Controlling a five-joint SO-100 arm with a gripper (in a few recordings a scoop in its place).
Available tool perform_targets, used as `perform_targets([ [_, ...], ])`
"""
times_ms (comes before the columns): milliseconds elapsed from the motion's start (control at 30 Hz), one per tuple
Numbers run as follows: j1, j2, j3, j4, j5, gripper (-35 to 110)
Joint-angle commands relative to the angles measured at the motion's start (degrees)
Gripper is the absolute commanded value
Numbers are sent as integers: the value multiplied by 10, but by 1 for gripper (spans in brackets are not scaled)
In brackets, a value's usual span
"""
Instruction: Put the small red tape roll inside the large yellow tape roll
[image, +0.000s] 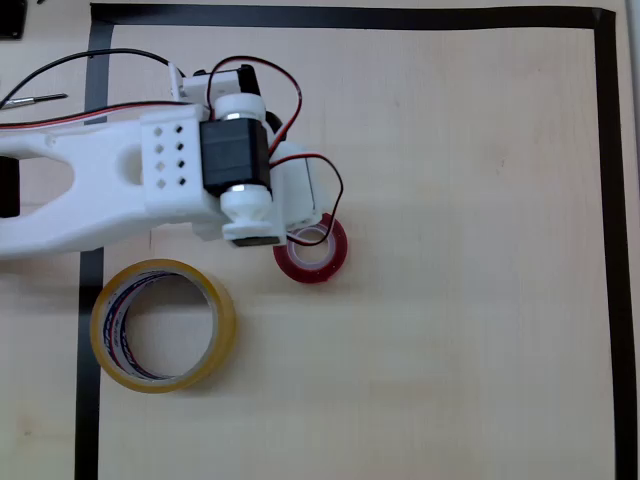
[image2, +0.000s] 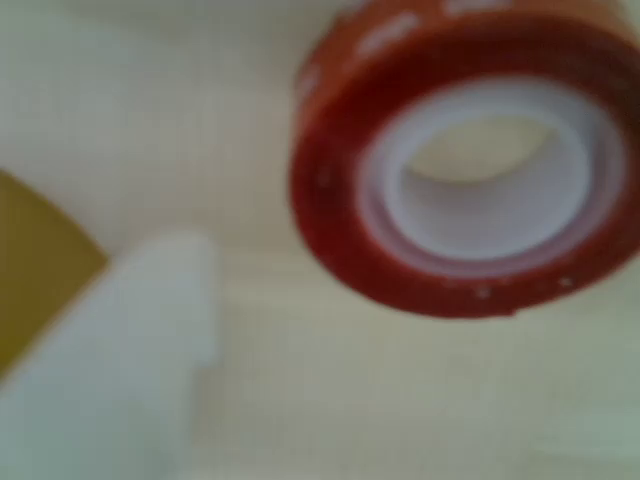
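A pale wooden table carries a frame of black tape lines along its edges. The white arm reaches in from the left of the overhead view, red and black wires looping over it. The yellow roll lies flat near the lower left, apart from the red roll, which lies flat right under the gripper. In the wrist view one white finger sits beside the red roll, not touching it; the jaws stand open, but I cannot tell how far or whether they are moving.
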Motion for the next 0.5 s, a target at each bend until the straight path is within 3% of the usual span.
perform_targets([
  [0,-1,42,-2,-5,9,27],
  [200,3,31,21,-31,9,27],
  [467,-8,136,207,-133,8,28],
])
